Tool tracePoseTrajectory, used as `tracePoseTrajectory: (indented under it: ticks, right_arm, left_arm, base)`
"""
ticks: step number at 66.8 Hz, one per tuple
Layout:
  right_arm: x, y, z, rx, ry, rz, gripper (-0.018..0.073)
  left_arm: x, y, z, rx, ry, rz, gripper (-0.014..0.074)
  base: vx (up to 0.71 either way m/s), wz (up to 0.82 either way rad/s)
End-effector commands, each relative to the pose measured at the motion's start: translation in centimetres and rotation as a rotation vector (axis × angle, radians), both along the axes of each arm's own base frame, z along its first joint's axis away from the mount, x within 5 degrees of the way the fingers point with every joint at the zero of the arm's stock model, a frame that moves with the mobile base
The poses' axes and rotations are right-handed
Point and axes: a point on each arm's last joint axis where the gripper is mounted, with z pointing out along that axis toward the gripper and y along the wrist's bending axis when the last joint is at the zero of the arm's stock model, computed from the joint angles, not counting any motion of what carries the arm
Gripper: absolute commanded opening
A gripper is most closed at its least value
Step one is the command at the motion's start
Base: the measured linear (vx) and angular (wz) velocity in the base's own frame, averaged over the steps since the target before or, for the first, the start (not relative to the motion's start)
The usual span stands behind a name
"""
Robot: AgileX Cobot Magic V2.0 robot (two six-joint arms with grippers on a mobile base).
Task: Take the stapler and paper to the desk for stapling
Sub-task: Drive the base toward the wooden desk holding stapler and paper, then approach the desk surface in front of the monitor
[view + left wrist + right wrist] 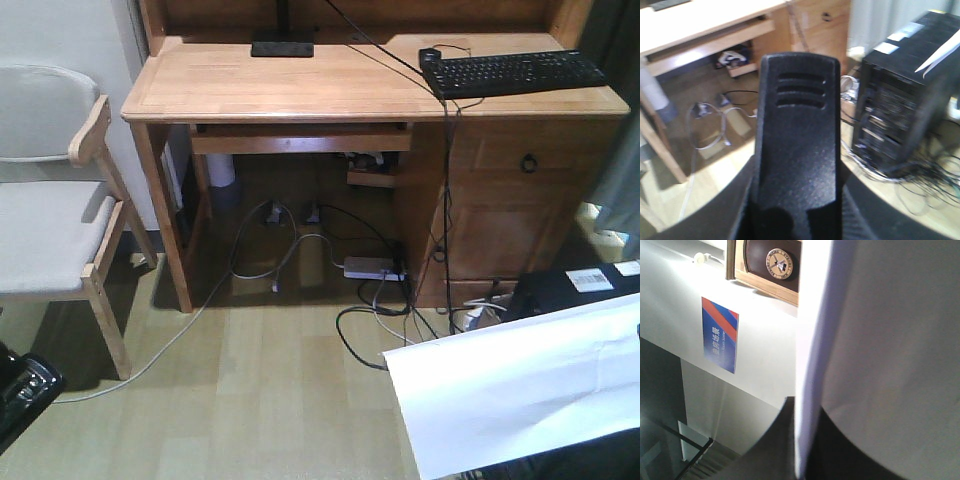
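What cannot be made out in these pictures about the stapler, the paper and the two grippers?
Left wrist view: a blurred black part fills the centre; stapler or left gripper, I cannot tell.
Right wrist view: the paper blocks the right gripper, so its state is hidden.
Front view: the paper's right edge is cut off, as is whatever holds it.

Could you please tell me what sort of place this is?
Probably a home office or study: a wooden desk with a keyboard, a chair beside it, and a computer tower on the floor.
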Motion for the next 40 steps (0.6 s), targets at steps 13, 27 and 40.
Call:
tracePoseTrajectory:
  ticks: [13,27,40]
  right_arm:
    - [-0.18,0.1,0.43,0.015,-0.055,0.018,-0.0005]
    - [-0.18,0.1,0.43,0.015,-0.055,0.018,-0.0005]
    - [-0.18,0.1,0.43,0.015,-0.055,0.018,-0.0005]
  left_arm:
    - [0.25,-0.19,1.89,-0.081,-0.112,0.0,-0.0007]
    - [0.25,-0.19,1.89,-0.081,-0.112,0.0,-0.0007]
    - [0.25,-0.19,1.89,-0.081,-0.112,0.0,-0.0007]
  base:
    - [0.22,0.11]
    - [0.22,0.06]
    - [0.23,-0.02]
